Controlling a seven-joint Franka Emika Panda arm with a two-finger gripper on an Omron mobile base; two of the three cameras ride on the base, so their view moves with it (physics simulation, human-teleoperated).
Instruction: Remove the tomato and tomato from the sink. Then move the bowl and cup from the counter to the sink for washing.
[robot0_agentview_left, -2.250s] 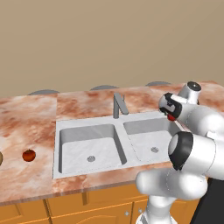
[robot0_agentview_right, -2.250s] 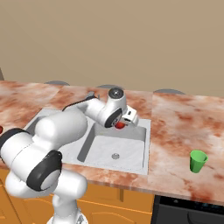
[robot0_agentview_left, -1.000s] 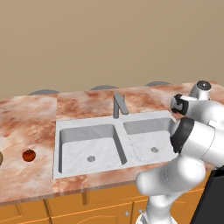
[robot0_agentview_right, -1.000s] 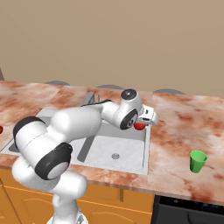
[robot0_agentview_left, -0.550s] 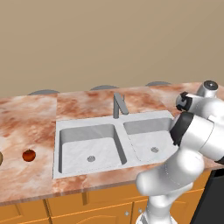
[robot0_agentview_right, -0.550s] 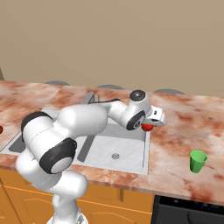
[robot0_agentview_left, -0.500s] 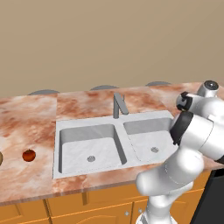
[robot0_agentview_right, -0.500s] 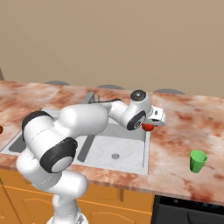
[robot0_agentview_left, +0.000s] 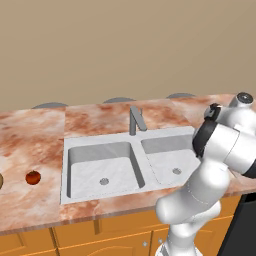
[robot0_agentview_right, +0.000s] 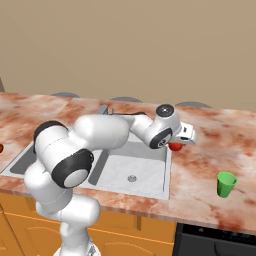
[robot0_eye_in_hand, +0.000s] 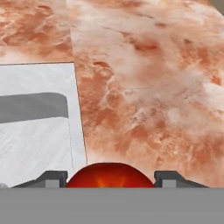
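Pincer (robot0_agentview_right: 179, 142): jaws stood wide and clamped on the brighter red tomato (robot0_agentview_right: 175, 146), which in the hand view (robot0_eye_in_hand: 109, 175) sat between the two dark finger tips (robot0_eye_in_hand: 52, 178).
Position: over the marbled surface (robot0_agentview_right: 220, 145), just past the right rim of the sink (robot0_agentview_right: 150, 172); about two seconds earlier the same load hung above the right basin, and it had since travelled rightward across the rim.
Second tomato (robot0_agentview_left: 33, 177): darker orange-red, lay on the surface left of the sink, in the same spot as in every earlier left base view.
Cup (robot0_agentview_right: 226, 184): green, upright, stood on the surface well right of the sink, near the front edge; unmoved.
Sink, left base view (robot0_agentview_left: 85, 147): pale grey, two basins; faucet (robot0_agentview_left: 135, 120) at the back, between the basins.
Arm: stretched further right than a second before, the wrist now beyond the sink's edge.
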